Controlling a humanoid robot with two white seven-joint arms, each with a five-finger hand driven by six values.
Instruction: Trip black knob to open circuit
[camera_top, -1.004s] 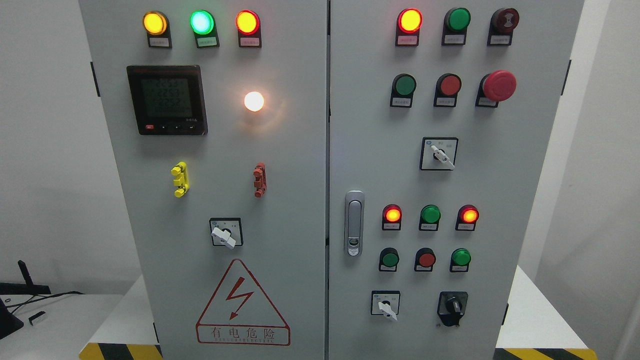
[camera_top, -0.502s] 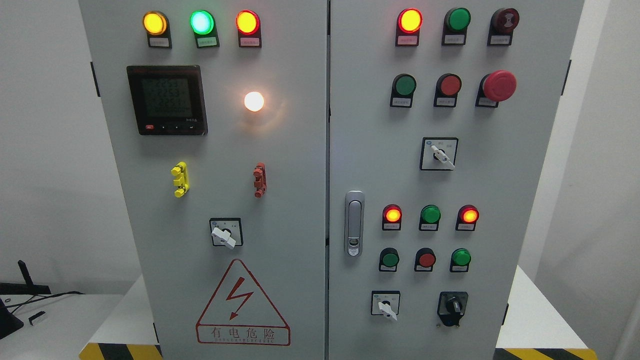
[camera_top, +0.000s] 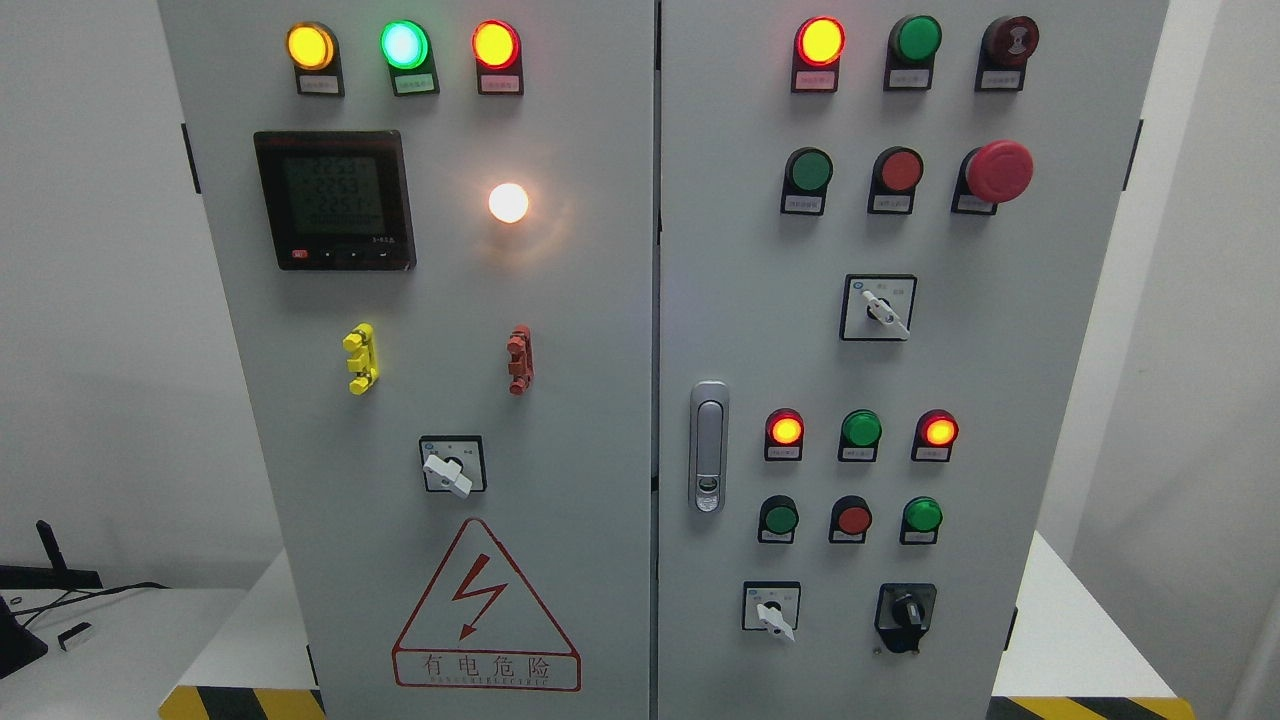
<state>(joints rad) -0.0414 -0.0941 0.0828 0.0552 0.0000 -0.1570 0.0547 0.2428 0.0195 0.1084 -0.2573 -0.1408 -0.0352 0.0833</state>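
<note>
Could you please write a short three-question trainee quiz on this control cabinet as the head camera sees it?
1. True or false: a robot hand is touching the black knob.
2. Which white selector switch sits directly left of the black knob on the right door? A) the one beside it on the bottom row B) the one above the warning triangle C) the one under the emergency stop button
3. Fill in: the indicator lamp between the two lit red lamps in the right door's lower group is ____ in colour.

Key: 1 false, no hand is in view; 2 A; 3 green.
</note>
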